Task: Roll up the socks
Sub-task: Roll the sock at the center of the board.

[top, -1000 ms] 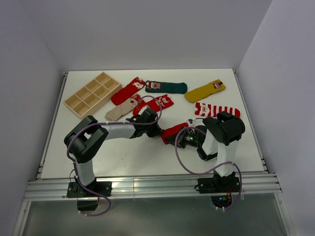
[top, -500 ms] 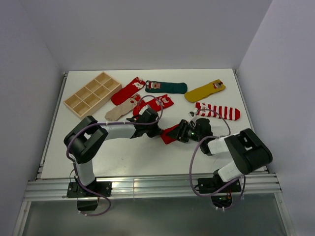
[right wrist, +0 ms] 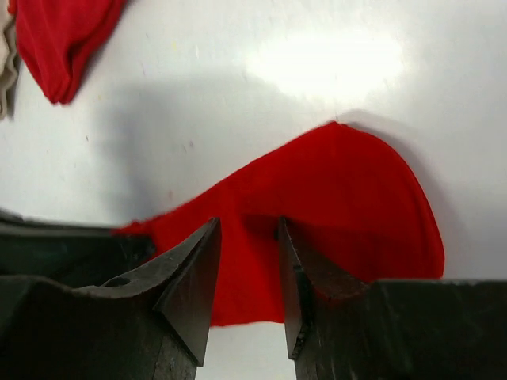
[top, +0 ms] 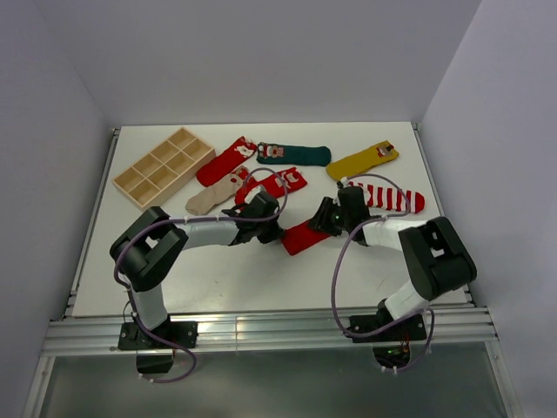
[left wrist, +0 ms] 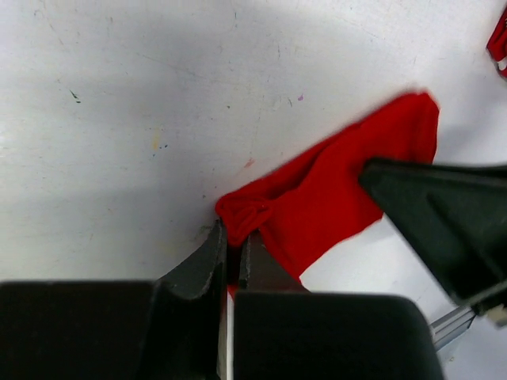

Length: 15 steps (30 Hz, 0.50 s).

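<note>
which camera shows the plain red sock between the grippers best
The left wrist view: the plain red fabric sock shows nearly its full length, one end pinched in the left gripper. The right wrist view shows most of it, partly hidden by the open right gripper; the top view shows it small, partly hidden by both grippers.

Soft light is falling from above. Glare is blooming on the counter (right wrist: pixel 325 59) in the right wrist view; the red sock (left wrist: pixel 341 182) is blurring at its edges in the left.
</note>
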Each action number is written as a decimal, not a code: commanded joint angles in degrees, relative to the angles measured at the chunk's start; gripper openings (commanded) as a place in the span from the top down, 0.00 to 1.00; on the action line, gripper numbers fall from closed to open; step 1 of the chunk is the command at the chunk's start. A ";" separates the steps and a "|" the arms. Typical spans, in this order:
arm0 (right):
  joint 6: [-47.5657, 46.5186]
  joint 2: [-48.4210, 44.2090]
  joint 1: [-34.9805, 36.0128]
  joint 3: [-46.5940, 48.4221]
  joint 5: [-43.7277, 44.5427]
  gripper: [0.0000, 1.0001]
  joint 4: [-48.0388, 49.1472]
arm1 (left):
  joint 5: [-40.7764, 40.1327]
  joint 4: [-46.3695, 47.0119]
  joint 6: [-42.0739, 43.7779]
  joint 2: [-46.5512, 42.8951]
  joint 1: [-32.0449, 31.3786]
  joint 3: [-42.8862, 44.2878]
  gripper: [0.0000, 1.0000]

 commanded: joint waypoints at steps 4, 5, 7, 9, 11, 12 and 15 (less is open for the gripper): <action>-5.31 8.58 -0.29 7.93 4.51 0.57 -6.18 | -2.49 -3.00 5.59 -3.67 -0.26 -1.29 1.00; -5.66 9.11 -0.29 9.42 4.69 0.57 -6.36 | -2.75 -3.44 6.12 -3.77 -0.26 -1.55 1.00; -6.45 10.25 -0.29 10.83 4.95 0.57 -7.06 | -3.28 -4.23 7.26 -4.12 -0.26 -1.73 1.00; -7.15 10.69 -0.29 12.24 4.87 0.57 -7.33 | -3.63 -4.85 8.23 -4.12 -0.26 -1.73 1.00; -7.77 10.43 -0.11 12.42 3.91 0.57 -6.80 | -4.69 -6.16 8.41 -3.24 -0.26 -1.12 1.00; -8.38 9.21 0.06 12.07 3.46 0.57 -6.28 | -5.12 -6.78 8.41 -2.89 -0.26 -0.77 1.00; -9.18 4.31 1.72 9.97 3.02 0.57 -4.96 | -5.92 -7.93 7.97 -1.57 -0.26 0.47 1.00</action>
